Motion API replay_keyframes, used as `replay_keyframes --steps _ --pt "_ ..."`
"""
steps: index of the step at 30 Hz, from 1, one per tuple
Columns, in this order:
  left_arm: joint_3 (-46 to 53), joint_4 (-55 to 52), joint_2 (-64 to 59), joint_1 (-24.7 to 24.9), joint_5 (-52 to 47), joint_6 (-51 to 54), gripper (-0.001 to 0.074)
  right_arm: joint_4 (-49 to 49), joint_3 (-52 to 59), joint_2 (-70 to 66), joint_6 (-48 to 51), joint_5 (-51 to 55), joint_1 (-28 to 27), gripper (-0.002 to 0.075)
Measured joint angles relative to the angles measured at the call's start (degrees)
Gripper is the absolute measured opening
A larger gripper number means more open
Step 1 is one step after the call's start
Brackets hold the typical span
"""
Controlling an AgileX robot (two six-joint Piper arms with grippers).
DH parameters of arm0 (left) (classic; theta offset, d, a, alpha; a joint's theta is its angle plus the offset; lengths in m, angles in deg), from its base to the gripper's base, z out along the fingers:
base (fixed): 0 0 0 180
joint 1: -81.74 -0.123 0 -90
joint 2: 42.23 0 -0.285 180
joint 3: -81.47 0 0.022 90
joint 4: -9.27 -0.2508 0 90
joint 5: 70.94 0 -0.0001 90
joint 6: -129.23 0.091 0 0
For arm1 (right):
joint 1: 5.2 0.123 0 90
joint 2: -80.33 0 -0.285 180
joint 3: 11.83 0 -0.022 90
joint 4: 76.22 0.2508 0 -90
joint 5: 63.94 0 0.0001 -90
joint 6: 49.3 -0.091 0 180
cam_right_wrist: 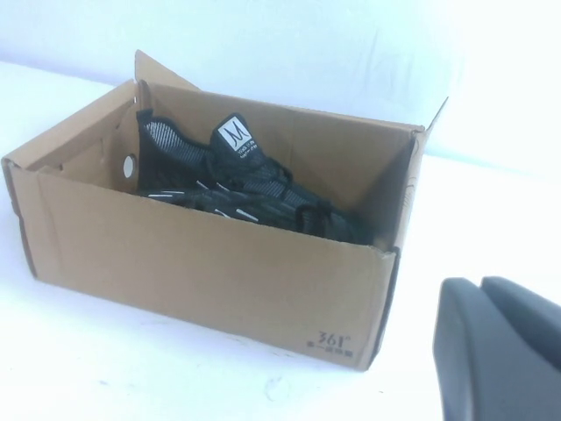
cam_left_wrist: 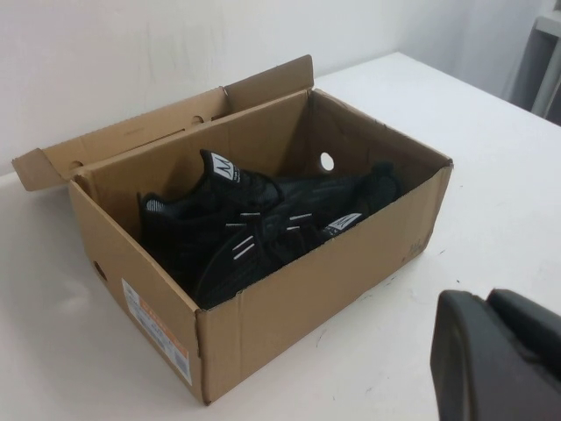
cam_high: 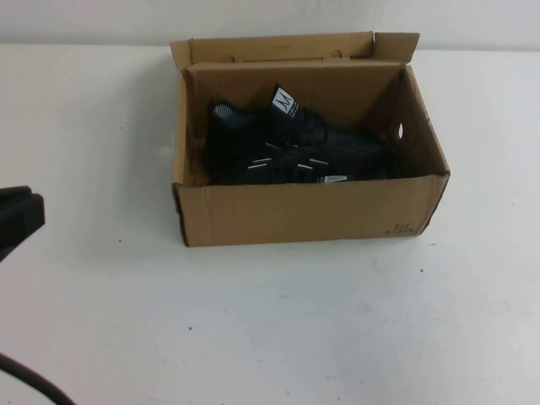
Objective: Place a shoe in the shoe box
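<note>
Black plastic at the far left edge of my high view is the left gripper (cam_high: 18, 211), parked well above the table (cam_high: 101, 321), its fingers closed on nothing. Brown corrugated cardboard comes next: the shoe box (cam_high: 304, 215) stands mid-table, rectangular, lid flap (cam_high: 287, 46) folded back behind it, a small round hole (cam_high: 401, 130) in its right end wall. Inside lies the shoe (cam_high: 295, 143), black mesh with short silver-white dashes; a second black shoe seems to lie with it, but I cannot separate them. Its white tongue label (cam_right_wrist: 235, 136) carries a dark logo. I read "361°" (cam_right_wrist: 333, 340) printed at one box corner. An orange-and-white sticker (cam_left_wrist: 158, 331) is illegible. My right gripper (cam_right_wrist: 500, 346) hangs apart from the box, closed and empty.
</note>
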Motion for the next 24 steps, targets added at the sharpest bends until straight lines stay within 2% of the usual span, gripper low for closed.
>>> replay_keyframes --steps 19,24 --pt "0.0 0.0 0.0 0.0 0.0 0.2 -0.0001 0.1 0.0 0.0 0.0 0.0 0.0 -0.0016" --pt "1.6 0.5 0.1 0.0 4.4 0.2 -0.0001 0.1 0.0 0.0 0.0 0.0 0.0 -0.0016"
